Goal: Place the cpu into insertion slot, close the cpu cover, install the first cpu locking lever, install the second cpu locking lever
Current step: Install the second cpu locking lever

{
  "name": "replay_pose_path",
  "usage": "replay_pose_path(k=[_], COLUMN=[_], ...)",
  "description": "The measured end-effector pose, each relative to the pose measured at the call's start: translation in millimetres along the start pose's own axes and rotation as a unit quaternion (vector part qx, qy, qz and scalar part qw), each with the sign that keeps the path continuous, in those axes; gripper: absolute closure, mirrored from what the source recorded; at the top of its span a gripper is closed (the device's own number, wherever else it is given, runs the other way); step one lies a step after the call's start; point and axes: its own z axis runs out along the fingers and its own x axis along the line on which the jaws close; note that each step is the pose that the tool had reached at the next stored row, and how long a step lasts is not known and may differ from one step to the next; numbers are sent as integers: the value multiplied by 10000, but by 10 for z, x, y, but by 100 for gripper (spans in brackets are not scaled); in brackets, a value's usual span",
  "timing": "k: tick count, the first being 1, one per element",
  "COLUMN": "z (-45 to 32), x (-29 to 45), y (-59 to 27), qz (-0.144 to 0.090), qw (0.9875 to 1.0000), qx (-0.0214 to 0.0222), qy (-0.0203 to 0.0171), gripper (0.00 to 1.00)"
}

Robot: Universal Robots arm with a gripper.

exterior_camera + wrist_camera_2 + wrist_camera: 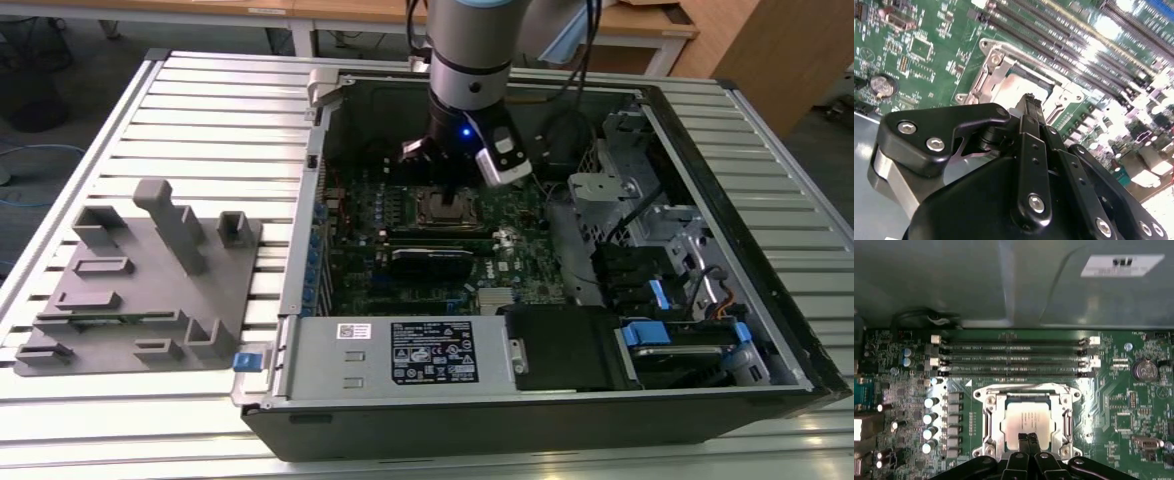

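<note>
first wrist view puts the gripper point(1028, 439) right at the near edge of the cpu point(1028, 421), its two slim black fingertips pressed together with no gap between them and nothing pinched in them; it looks like a closed tip used as a pusher rather than a grasp. directly under and just beyond the tips, the cpu's silvery top lies flat and square inside the insertion slot point(992, 426), so the placing step reads as done. around the chip sits the cpu cover point(1026, 391), its metal frame lying down over the socket with the chip showing through the cut-out (whether it is fully seated i cannot tell). in the second wrist view the tips point(1030, 107) sit low over the same frame, at its edge closest to the tool. farther out from the tool run the long memory slots point(1014, 360), and to one side a row of capacitors point(930, 425). to do this step well, i judge the closed tips should bear only on the frame or lever metal, never on the chip's top, press straight down without sliding, and stay clear of the capacitors. in the exterior view the arm point(470, 70) stands upright over the socket inside the open computer case point(747, 250).
</note>
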Motion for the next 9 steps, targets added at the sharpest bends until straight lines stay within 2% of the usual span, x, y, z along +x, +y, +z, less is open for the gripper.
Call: replay_pose_path(k=[2, 9], z=[4, 4], x=[1, 1], y=[39, 46], qz=[0, 0], qw=[10000, 10000], qx=[1, 1], qy=[0, 0], gripper=[89, 89])
